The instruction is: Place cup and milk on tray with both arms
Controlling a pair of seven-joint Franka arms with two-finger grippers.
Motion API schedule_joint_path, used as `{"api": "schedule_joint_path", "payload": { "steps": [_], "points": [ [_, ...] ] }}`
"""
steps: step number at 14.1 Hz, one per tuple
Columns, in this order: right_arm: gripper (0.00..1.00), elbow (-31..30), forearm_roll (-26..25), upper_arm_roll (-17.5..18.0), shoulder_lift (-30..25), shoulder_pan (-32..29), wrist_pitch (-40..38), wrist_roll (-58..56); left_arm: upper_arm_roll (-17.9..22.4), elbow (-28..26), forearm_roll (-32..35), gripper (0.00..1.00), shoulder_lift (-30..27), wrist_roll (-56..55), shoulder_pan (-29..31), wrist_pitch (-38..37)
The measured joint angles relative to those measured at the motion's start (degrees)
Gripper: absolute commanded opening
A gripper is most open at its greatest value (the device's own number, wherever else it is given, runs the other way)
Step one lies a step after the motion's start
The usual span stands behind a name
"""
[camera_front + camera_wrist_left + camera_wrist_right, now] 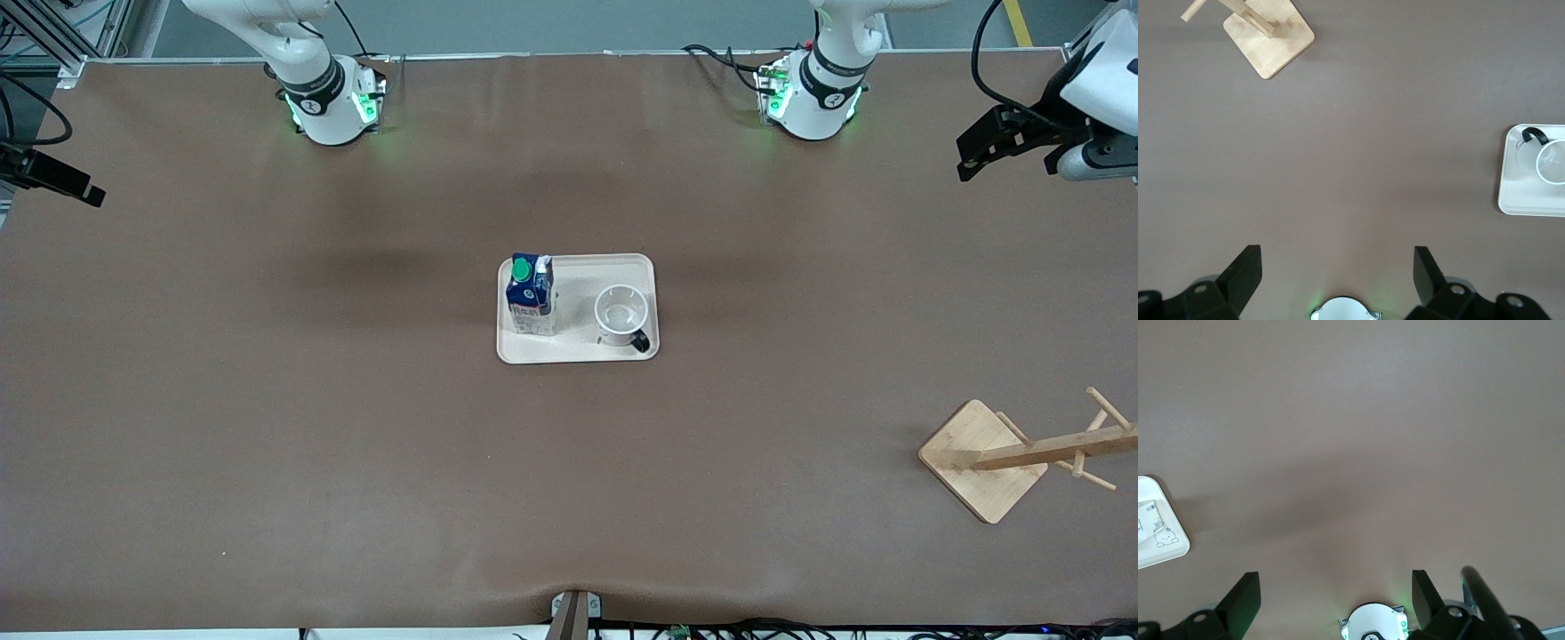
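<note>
We saw that the flat cream tray with rounded corners (578,354) lay in the middle of the brown table (267,400). The small blue milk carton with its green cap (531,298) stood upright on it, at the end toward the right arm. The small white mug with a black handle (621,316) stood on the tray too, beside the milk, toward the left arm's end. So both things were already on the tray — we judged the job was done.

The left gripper (1337,267) hung high over bare table with its two black fingers spread wide and nothing between them. The right gripper (1336,587) was the same — fingers wide apart, holding nothing, over bare table.

A wooden rack with pegs (1022,458) stood upright on its base near the left arm's end, nearer the front camera than the tray.

We thought no more picking was needed; the arms only had to stay clear of the tray.
</note>
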Motion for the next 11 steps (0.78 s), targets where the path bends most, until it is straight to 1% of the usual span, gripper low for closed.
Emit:
{"api": "schedule_joint_path", "payload": {
  "steps": [3, 6, 11],
  "points": [
    [1.00, 0.00, -0.16, 0.27, -0.46, -0.04, 0.94, -0.12, -0.08, 0.02, 0.00, 1.00, -0.22, 0.00, -0.04, -0.24],
    [1.00, -0.19, 0.08, 0.04, -0.48, -1.69, 1.18, -3.63, -0.90, 0.16, 0.00, 1.00, -0.22, 0.00, -0.18, -1.32],
    [1.00, -0.28, 0.19, 0.09, -0.47, -2.35, 1.33, -5.29, -1.00, 1.68, 0.00, 1.00, -0.24, -0.01, -0.18, -2.13]
  ]
}}
